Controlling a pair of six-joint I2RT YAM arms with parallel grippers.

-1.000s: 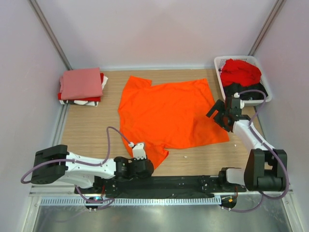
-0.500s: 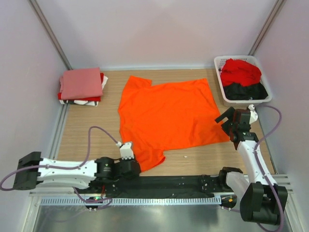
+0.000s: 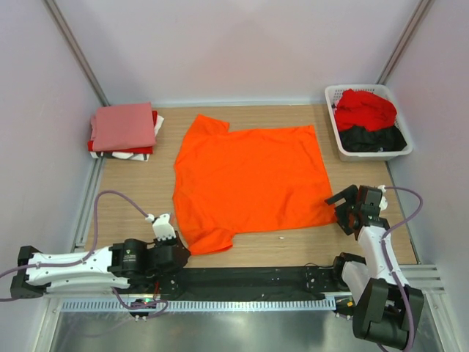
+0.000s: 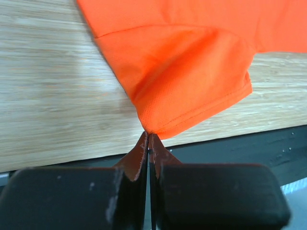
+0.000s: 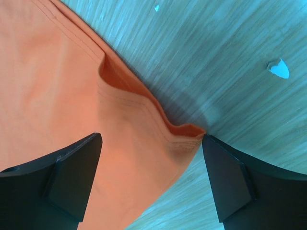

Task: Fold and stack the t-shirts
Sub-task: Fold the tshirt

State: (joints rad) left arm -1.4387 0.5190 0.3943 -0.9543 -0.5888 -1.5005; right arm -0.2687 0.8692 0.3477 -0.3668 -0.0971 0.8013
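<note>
1. Since a second ago the left gripper (image 3: 182,249) has pulled back to the near left, dragging the sleeve of the orange shirt (image 3: 249,180). The right gripper (image 3: 338,213) has moved to the shirt's near-right corner.
2. The left fingers are pressed together on the sleeve hem.
3. The right fingers stand apart around the puckered corner.
4. The shirt lies spread mid-table (image 3: 132,194), with the folded stack (image 3: 123,128) far left and the basket (image 3: 401,152) far right.

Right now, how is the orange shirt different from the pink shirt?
The orange shirt lies spread open and flat; the pink shirt is folded on top of a pile in the far left corner. The left gripper pinches the orange shirt's sleeve; nothing touches the pink one. Both are plain-coloured.
</note>
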